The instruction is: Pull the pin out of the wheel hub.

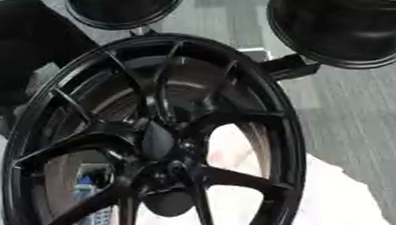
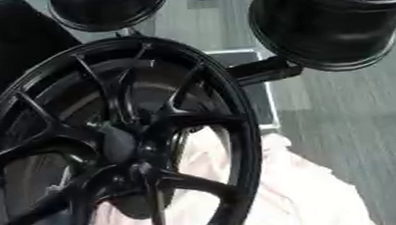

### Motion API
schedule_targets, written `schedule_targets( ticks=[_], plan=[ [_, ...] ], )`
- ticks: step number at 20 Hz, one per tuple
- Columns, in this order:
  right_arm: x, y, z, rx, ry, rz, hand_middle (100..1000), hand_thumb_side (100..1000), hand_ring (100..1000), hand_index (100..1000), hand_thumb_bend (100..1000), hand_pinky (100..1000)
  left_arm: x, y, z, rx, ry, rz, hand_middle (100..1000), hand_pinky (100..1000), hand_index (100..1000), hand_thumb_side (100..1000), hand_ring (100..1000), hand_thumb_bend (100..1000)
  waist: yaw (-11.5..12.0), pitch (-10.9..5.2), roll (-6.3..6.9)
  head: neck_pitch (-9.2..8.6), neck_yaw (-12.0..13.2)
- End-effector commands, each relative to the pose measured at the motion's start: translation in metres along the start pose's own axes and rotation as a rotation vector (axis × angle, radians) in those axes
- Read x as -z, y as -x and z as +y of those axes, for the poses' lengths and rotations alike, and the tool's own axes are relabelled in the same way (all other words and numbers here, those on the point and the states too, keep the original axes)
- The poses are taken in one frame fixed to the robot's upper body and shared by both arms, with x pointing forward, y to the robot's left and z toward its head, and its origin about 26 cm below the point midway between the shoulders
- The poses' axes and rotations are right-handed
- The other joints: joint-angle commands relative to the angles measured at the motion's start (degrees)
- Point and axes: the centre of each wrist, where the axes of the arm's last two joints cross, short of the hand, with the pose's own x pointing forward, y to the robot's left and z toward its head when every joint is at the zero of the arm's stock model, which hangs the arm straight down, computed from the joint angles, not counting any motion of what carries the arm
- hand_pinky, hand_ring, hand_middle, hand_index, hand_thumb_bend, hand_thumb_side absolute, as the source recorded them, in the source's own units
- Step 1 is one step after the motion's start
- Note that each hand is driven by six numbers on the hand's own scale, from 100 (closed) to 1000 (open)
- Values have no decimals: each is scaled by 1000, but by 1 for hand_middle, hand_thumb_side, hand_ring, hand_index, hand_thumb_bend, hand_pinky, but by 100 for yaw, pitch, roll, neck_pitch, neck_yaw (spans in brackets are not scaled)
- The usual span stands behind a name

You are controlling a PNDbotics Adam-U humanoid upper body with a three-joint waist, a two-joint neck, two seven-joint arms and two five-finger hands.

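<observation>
Wheel hub (image 1: pixel 166 159) mid-frame, black on black, pale cloth (image 1: pixel 334 200) behind. Can't spot any robot hand, so can't tell its grip or which side of it the hub lies. Pin lost too. Best to locate it first, then pull straight out.

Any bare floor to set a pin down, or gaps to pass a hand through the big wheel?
Bare grey floor lies right of the big wheel, below the right-hand rim. Gaps between the spokes show pale cloth behind; they narrow toward the hub. Crowded along the top, where the two rims sit close. No robot hand shows.
</observation>
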Motion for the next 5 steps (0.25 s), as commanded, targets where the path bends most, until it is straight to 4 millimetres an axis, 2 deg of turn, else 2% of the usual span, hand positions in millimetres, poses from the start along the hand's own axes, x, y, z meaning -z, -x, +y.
schedule_targets(
  ticks=[1, 5],
  plan=[
    [4, -6, -2, 0, -2, -33, 561, 470, 617, 737, 100, 463, 6, -34, 4, 53, 20, -84, 582, 778, 680, 100, 651, 337, -15, -102, 17, -51, 31],
    [5, -6, -2, -1, -3, -35, 561, 470, 617, 737, 100, 463, 7, -50, 0, 58, 25, -105, 580, 776, 682, 100, 650, 351, -26, -110, 26, -70, 43]
  ],
)
